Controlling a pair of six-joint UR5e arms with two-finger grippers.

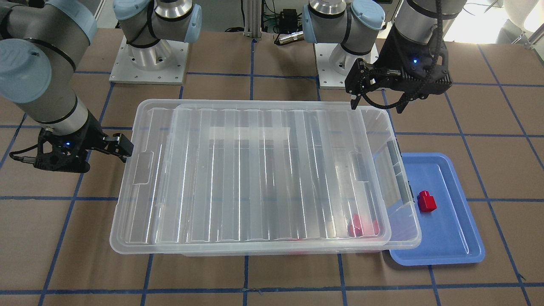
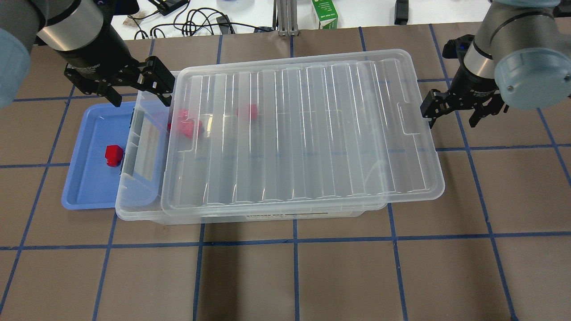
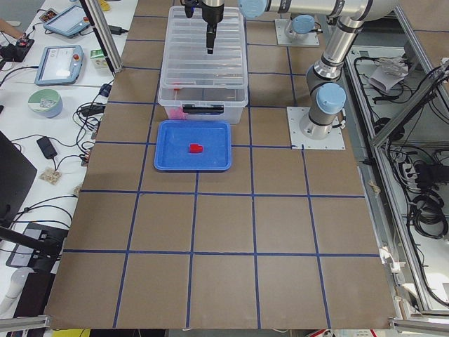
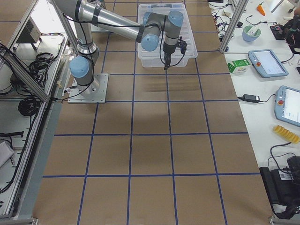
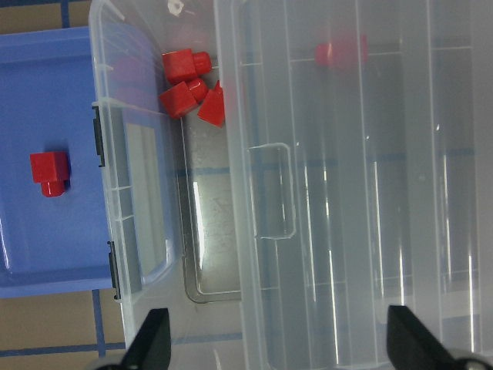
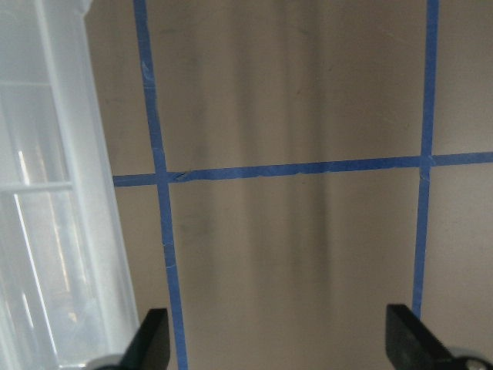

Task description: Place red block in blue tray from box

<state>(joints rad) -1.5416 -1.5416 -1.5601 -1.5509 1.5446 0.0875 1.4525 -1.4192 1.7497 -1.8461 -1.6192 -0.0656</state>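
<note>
Red block (image 1: 426,201): one, lying on the floor of the blue tray (image 1: 450,238), right side of the front-facing view, apart from both hands.
Blue tray: flat on the tabletop (image 2: 339,276), one end tucked under the box (image 1: 409,221) rim.
Box: clear, its ribbed lid (image 1: 272,170) slid toward frame left, leaving the tray-side end uncovered.
Contents: three red pieces (image 5: 192,89) bunched in the uncovered corner; a fourth piece (image 5: 339,52) blurred under the lid.
Left hand (image 5: 279,339): fingers spread wide, holding nothing, above the uncovered end.
Right hand (image 6: 279,331): fingers spread wide, holding nothing, just beside the box's opposite end.
</note>
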